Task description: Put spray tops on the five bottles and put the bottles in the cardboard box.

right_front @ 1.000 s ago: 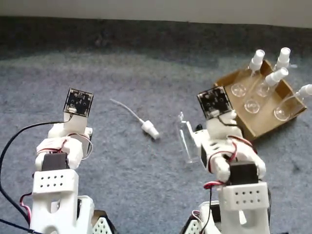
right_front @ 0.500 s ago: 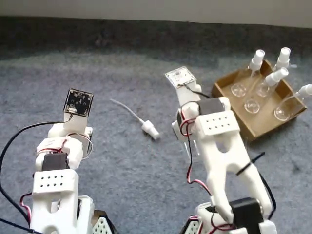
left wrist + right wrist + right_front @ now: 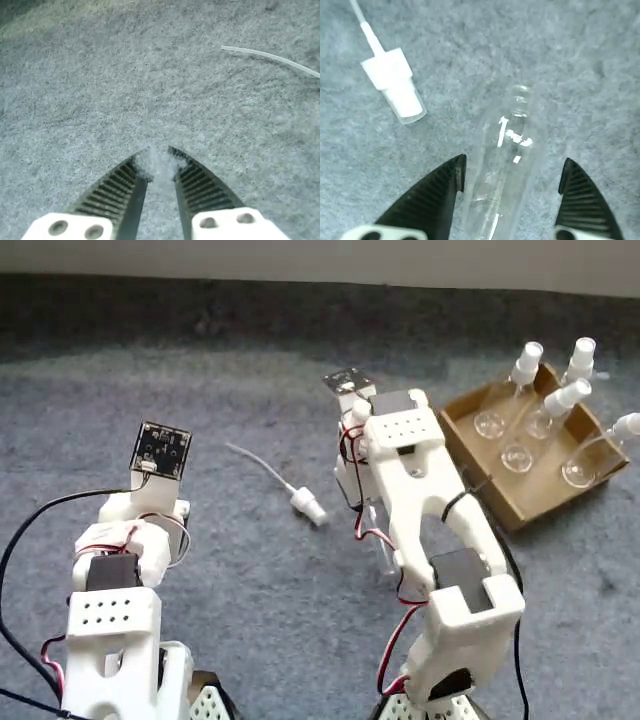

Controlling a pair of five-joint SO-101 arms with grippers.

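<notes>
The uncapped bottle (image 3: 504, 170) lies on its side on the carpet (image 3: 250, 620), clear and empty, with its open neck pointing away from the right gripper (image 3: 514, 162). That gripper is spread wide, one finger on each side of the bottle's body, and neither finger can be seen to touch it. The loose top (image 3: 395, 87) lies on the carpet near the bottle's neck, apart from it, with its thin tube (image 3: 270, 57) trailing away toward the left arm's side. In the high view the right arm stretches out over the bottle and hides most of it; the top (image 3: 308, 505) lies between the two arms. The box (image 3: 520, 502) sits beyond the right arm and holds four capped bottles (image 3: 565, 398). The left gripper (image 3: 158, 154) hangs low over bare carpet, nearly closed and holding nothing.
</notes>
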